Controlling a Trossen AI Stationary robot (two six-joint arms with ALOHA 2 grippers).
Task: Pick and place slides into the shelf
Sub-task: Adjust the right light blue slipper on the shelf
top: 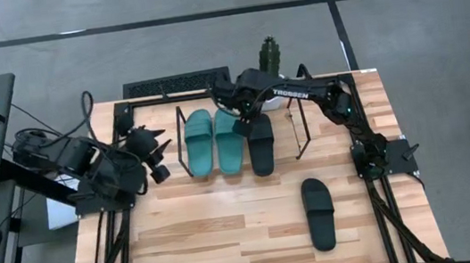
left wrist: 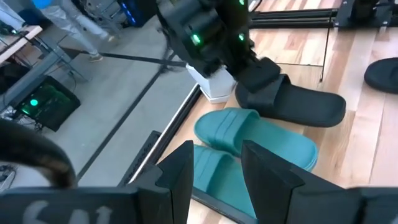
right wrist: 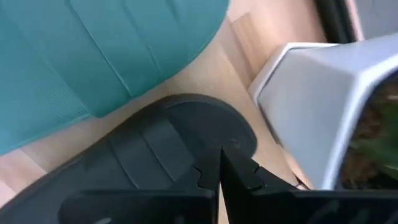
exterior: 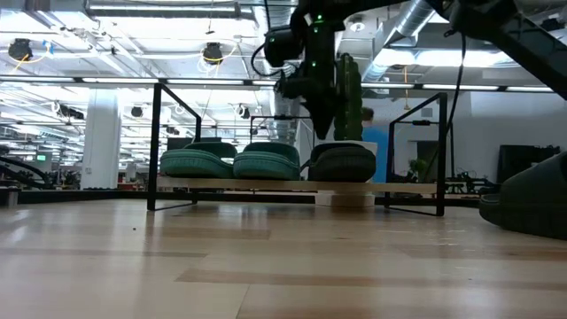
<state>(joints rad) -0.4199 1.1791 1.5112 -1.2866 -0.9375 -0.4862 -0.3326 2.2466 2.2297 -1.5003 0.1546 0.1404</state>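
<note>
The shelf [top: 301,132] stands at the far middle of the table, and its wooden board [exterior: 266,183] carries three slides side by side. These are two teal slides [top: 199,142] [top: 228,141] and one black slide [top: 261,143]. The second black slide [top: 319,213] lies flat on the table, near right. My right gripper [top: 246,123] is shut and points down over the far end of the shelved black slide [right wrist: 155,155]. My left gripper [left wrist: 217,174] is open and hovers left of the shelf [top: 156,150], facing the slides and touching nothing. My right gripper [exterior: 324,133] comes from above with its shut fingertips [right wrist: 217,177] right over the far end of the black slide [exterior: 341,161], which rests on the shelf board. I cannot tell whether the fingertips touch it.
A green plant in a white pot [exterior: 348,89] stands just behind the shelf, close to my right gripper. A dark keyboard-like bar [top: 175,85] lies at the far edge. A laptop and mouse sit off the table's left side. Bare wood shows across the near half of the table [top: 212,233].
</note>
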